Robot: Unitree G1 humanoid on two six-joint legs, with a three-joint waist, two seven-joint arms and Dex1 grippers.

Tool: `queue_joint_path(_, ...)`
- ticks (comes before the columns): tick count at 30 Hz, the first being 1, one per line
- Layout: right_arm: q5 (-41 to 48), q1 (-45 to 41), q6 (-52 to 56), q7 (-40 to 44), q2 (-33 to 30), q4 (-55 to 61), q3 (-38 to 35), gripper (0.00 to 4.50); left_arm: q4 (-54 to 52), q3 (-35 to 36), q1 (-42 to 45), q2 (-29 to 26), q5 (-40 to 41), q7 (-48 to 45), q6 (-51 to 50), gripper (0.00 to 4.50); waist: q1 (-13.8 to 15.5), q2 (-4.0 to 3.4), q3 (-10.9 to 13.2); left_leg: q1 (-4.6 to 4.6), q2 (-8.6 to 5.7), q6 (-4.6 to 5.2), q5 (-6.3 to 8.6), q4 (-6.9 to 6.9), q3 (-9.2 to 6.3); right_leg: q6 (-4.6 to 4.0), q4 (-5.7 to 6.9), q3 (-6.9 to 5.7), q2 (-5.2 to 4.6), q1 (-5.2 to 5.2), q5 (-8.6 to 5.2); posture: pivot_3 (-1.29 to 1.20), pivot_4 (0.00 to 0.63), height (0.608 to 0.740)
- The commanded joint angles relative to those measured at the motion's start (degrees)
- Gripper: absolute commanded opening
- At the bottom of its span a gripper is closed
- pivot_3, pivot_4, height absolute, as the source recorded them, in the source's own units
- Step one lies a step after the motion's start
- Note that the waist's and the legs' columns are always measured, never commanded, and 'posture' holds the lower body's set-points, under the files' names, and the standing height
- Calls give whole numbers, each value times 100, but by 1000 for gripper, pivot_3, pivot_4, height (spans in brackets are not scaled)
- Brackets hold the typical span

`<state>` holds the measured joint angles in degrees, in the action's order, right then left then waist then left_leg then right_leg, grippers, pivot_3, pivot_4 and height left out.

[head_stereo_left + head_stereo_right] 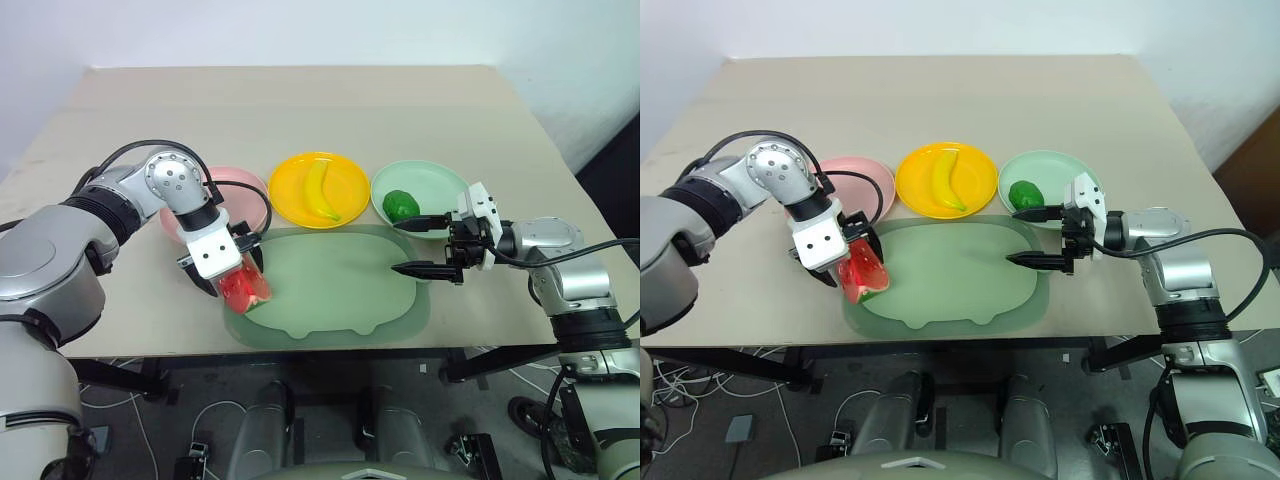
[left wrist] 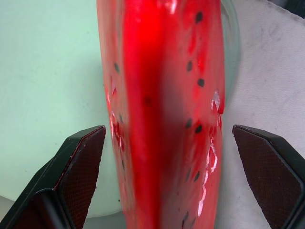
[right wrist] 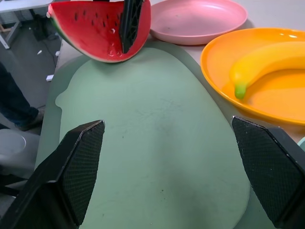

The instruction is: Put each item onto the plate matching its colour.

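Note:
A red watermelon wedge (image 1: 244, 289) with green rind stands on the left edge of the pale green mat (image 1: 340, 290). My left gripper (image 1: 238, 280) points down over it, open, with one finger (image 2: 81, 162) on each side of the wedge (image 2: 162, 114) and small gaps between. Just behind it lies the pink plate (image 1: 246, 190), with nothing on it. The yellow banana (image 1: 322, 192) rests on the orange-yellow plate (image 1: 290, 185). The small dark-green fruit (image 1: 400, 205) sits on the mint plate (image 1: 440, 185). My right gripper (image 1: 395, 247) hovers open at the mat's right edge, pointing left.
The three plates stand in a row across the middle of the beige table (image 1: 300, 110), with the pig-shaped mat in front of them. The table's front edge (image 1: 330, 350) runs just below the mat. White walls rise behind the table.

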<state>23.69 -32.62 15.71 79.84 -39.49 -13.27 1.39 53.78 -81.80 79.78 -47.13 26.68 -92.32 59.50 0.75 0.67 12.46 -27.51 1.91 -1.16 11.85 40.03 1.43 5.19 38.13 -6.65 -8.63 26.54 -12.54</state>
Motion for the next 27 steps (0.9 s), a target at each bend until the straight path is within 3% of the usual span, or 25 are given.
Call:
queue_joint_path(1,24,-61,-144,13,-22,42,-118,4500,-22,128,-52,-90,-75,-18,9,4109,0,0,0,0,0,0,0,0,0,0,0,0,0,0,0,0,150,677)
queue_joint_path(2,23,-62,-147,13,-21,41,-117,4500,-24,135,-58,-91,-86,-18,12,4027,0,0,0,0,0,0,0,0,0,0,0,0,0,0,0,0,150,677)
queue_joint_path(5,64,-151,-67,-55,27,-21,-153,4500,0,186,-116,-78,-149,-18,-12,3061,0,0,0,1,0,0,0,0,0,0,0,0,0,-1,0,0,150,677)
queue_joint_path(8,56,-177,-75,-60,25,-48,-146,4500,-29,218,-179,-124,-179,-18,-45,2740,-3,0,0,2,0,0,0,0,0,-1,1,0,0,-1,0,0,150,677)
queue_joint_path(14,65,-194,-71,-35,11,-82,-150,4500,-378,308,-281,-354,94,-18,-392,2734,-12,0,0,3,1,0,0,-1,0,-1,1,0,0,0,0,0,150,677)
queue_joint_path(23,71,-295,-38,45,19,-209,-130,4500,-1824,865,-98,-1094,1695,-18,-2559,2734,-2,0,0,1,1,0,0,0,-1,-1,0,0,0,-2,0,0,150,677)
queue_joint_path(27,243,-382,142,139,27,-202,-200,4500,-1889,1464,-8,-1195,2054,-18,-3723,2734,-4,-1,1,1,1,0,0,0,-2,0,1,0,1,0,0,0,150,677)
